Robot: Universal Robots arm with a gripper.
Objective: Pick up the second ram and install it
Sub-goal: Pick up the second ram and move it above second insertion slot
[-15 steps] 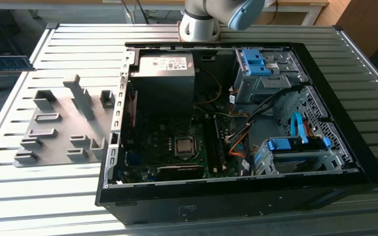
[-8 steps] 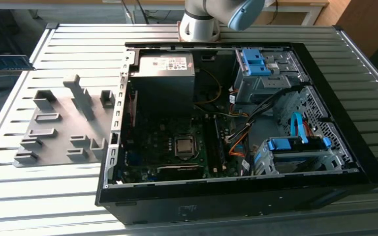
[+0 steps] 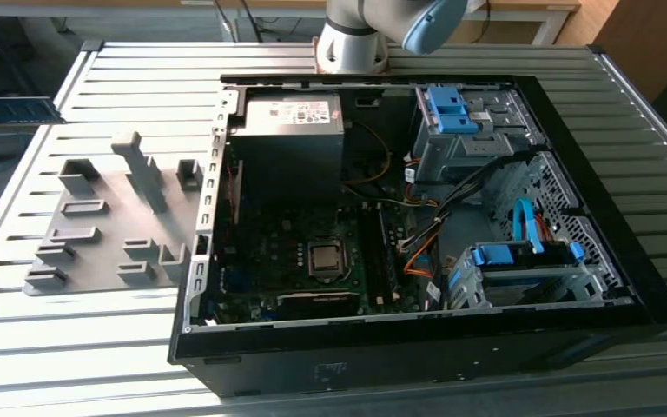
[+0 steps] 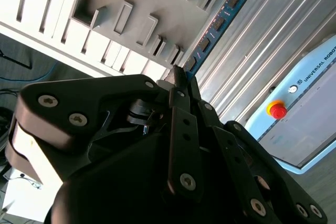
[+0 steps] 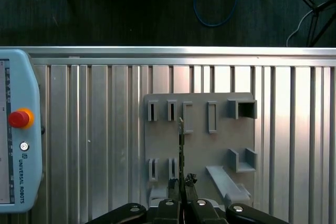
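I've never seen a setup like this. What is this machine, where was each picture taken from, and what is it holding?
The machine is a robot arm standing at the far edge of a slatted metal table. The exterior view comes from a camera off the arm. It shows an open computer case with its circuit board bare. Beside the case, on the exterior view's left, lies a grey holder plate with slots.

The two wrist views come from cameras riding on the arm. In both wrist views the black gripper is shut on the second ram, a thin blue-green memory stick, held above the holder plate. The pale blue box with a red button looks like the robot's control pad.
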